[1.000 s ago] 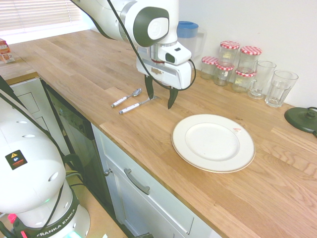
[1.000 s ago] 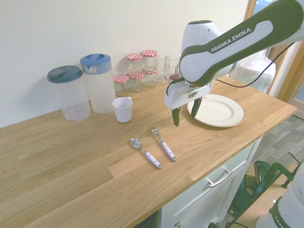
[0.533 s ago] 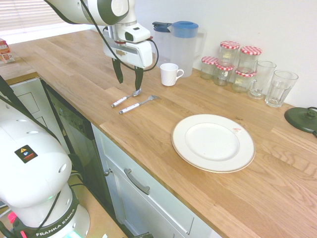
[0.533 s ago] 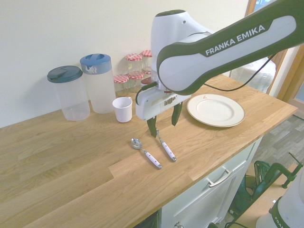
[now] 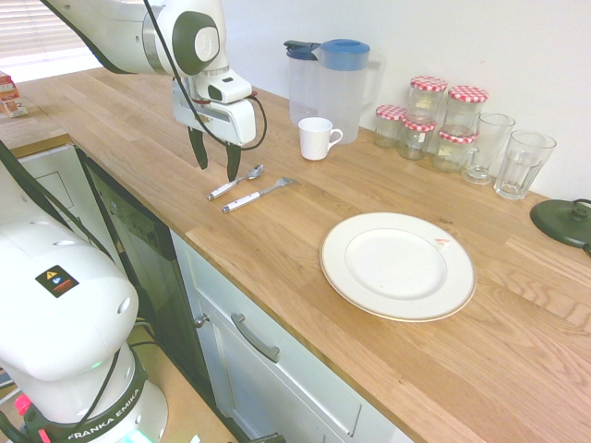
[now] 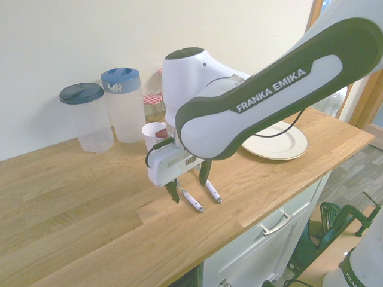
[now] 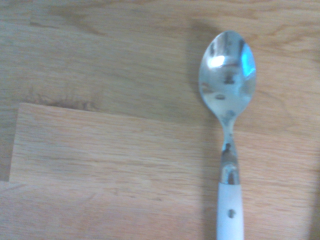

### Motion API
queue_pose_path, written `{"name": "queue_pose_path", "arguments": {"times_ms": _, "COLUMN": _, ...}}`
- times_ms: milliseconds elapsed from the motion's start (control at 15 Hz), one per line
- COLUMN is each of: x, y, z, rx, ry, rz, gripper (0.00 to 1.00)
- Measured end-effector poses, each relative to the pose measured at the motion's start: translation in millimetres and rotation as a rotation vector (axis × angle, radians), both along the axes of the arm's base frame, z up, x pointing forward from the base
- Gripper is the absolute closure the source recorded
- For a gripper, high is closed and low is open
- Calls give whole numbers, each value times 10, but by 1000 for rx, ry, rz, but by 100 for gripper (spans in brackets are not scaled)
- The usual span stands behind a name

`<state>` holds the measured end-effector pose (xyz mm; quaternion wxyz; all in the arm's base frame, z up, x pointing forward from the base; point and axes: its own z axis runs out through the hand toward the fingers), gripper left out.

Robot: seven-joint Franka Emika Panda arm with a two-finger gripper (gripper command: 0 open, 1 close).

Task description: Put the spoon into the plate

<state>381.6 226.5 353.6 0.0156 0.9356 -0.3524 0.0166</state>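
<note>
The counter [image 5: 138,120] holds the plate [image 5: 398,265], well apart from the cutlery. The gripper [image 5: 214,159] hangs wide open and empty just above the counter, beside the spoon [image 5: 235,182], which lies flat next to the fork [image 5: 257,195], bowl up in the wrist view.

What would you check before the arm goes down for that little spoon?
1. Gripper open: ok, fingers apart.
2. Gripper empty: ok.
3. Over the spoon, not the fork beside it: ok, the wrist view shows the spoon's bowl.
4. Spoon flat on the counter: ok.
5. Fingers straddling the handle: cannot tell.
6. Plate free to receive it: ok, nothing lies on it.
</note>
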Motion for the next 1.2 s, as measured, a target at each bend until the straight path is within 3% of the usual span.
{"name": "queue_pose_path", "arguments": {"times_ms": 67, "x": 4, "y": 18, "z": -72, "rx": -6, "ry": 8, "rz": -5, "gripper": 0}}
{"name": "queue_pose_path", "arguments": {"times_ms": 133, "x": 12, "y": 25, "z": -128, "rx": -10, "ry": 11, "rz": -10, "gripper": 100}}
{"name": "queue_pose_path", "arguments": {"times_ms": 1200, "x": 95, "y": -23, "z": -290, "rx": -22, "ry": 6, "rz": -17, "gripper": 100}}
